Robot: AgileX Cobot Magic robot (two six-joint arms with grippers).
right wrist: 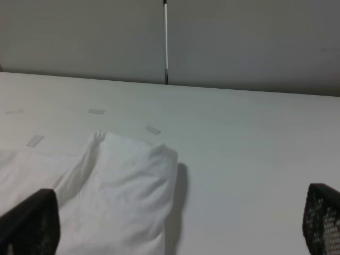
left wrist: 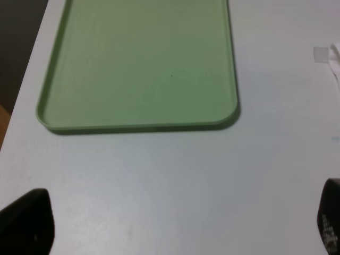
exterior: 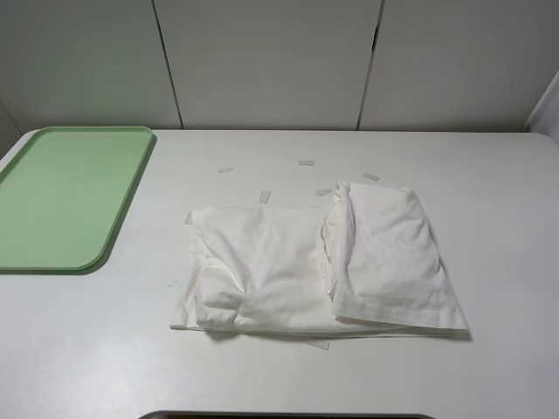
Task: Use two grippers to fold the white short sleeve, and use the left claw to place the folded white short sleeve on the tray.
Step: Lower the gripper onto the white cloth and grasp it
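Lying ahead of the spread right fingers [right wrist: 29,223] is the white short sleeve [right wrist: 114,186].

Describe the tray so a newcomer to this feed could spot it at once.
Start from the white table that fills the overhead view. At its left edge, left of the crumpled white short sleeve, lies the tray. It is the only green thing there: a flat rectangle with rounded corners and a low rim.
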